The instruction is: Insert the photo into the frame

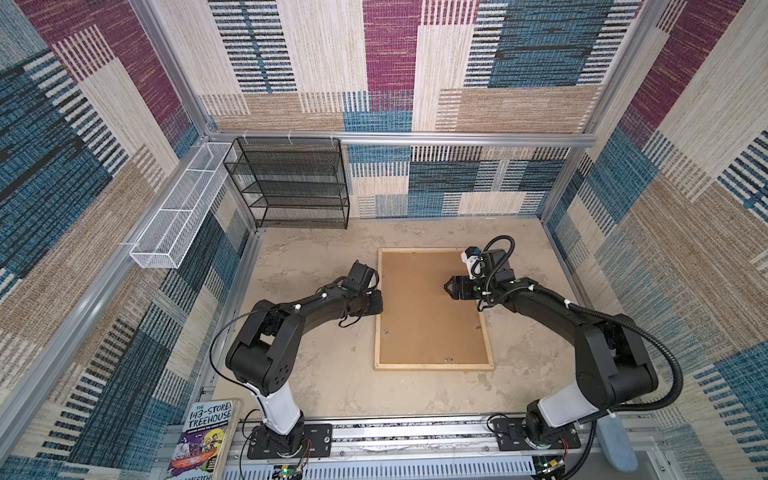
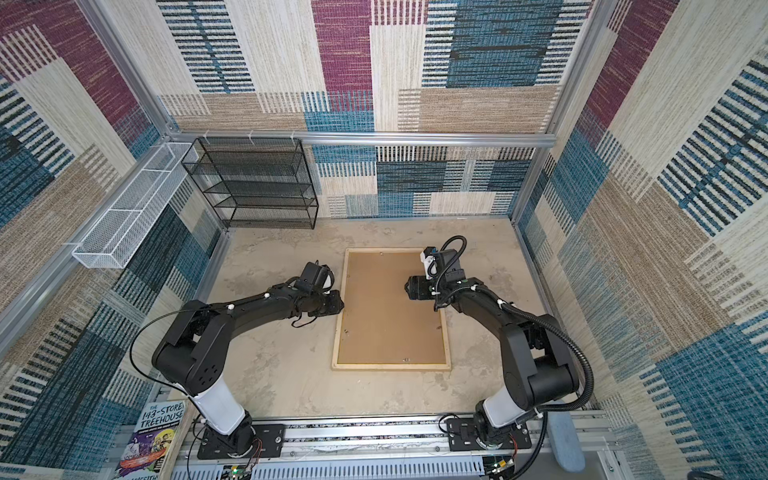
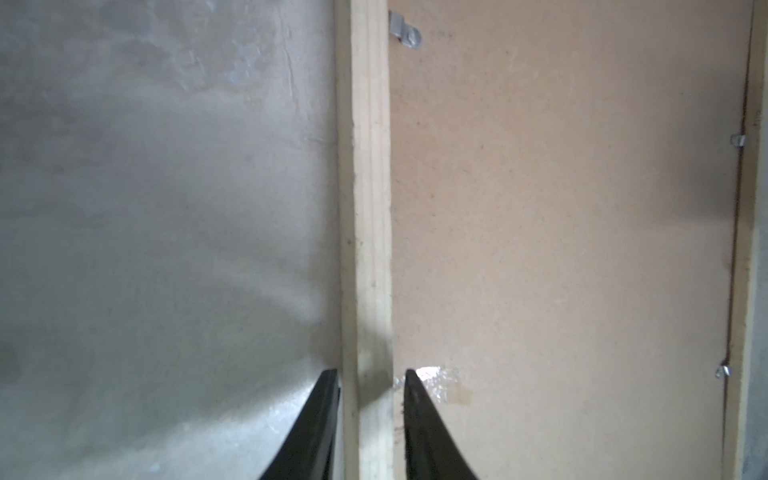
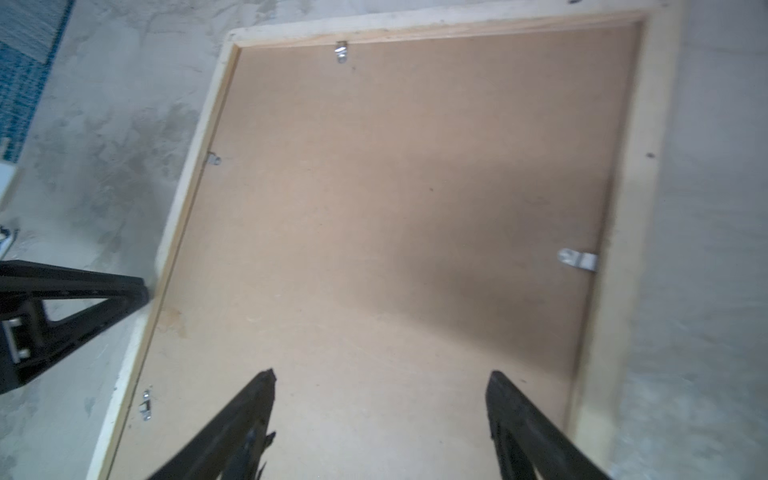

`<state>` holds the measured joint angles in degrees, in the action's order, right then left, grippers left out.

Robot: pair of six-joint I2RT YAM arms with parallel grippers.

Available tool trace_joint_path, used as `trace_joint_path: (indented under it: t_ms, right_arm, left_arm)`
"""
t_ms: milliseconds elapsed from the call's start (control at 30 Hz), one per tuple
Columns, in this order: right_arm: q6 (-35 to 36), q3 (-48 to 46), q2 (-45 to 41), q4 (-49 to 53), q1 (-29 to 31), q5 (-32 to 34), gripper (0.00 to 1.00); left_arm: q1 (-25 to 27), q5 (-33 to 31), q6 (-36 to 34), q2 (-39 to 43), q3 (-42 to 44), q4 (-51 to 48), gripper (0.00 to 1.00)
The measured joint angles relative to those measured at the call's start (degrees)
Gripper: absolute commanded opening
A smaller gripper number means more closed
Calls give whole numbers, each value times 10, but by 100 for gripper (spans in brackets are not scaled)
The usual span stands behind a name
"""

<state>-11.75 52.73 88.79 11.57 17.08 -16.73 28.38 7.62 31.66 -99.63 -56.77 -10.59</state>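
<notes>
1. Both top views show the frame [image 1: 434, 366] [image 2: 390, 366] lying flat, back up, on the worktop [image 1: 324, 374] [image 2: 274, 374] between the two arms. Its long axis runs from the robot's side toward the back wall.
   - A brown backing board [image 1: 428, 316] [image 2: 386, 316] fills it. The photo is nowhere in sight, and I cannot tell whether it lies under the board.
   - The left jaws sit at the left long strip, about mid-length. The right jaws hang over the board's far right part, tips pointing across toward that strip.
   - A book [image 1: 205, 432] [image 2: 156, 432] leaning at the near left corner reads "THE 143-STORE… TREEHOUSE", with the last letter cut off. A partly cut "GRIFFITH" runs along its bottom edge.
2. Left wrist view:
   - Two black fingers [image 3: 311, 432] bracket the pale wood strip [image 3: 370, 166] at a narrow opening, one on the worktop side and one on the board side. They are not yet clamped on it.
   - The strip runs straight away from the jaws, and a metal clip [image 3: 409, 33] sits farther along it.
3. Right wrist view:
   - The fingers [image 4: 241, 424] stand wide apart with nothing between them, above the bare board [image 4: 395, 187].
   - Small clips [image 4: 577, 259] reach from the strips over the board's edge.
   - If the board has to come out for the photo, those clips are probably what the next move turns on — the right jaws are nearer this one.
   - No brand or label shows on the frame.
</notes>
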Motion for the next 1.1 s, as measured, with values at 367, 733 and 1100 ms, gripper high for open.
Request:
trace_joint_path:
  t_ms: [367,733,1100]
  right_arm:
    - [-32,67,114,-70,89,-29,44]
    - [-23,263,316,-100,106,-63,31]
    - [-16,388,427,-100,118,-118,30]
  left_arm:
    - [29,-38,31,16,30,5,24]
    - [30,-45,33,29,47,18,20]
    - [32,-42,27,44,61,20,21]
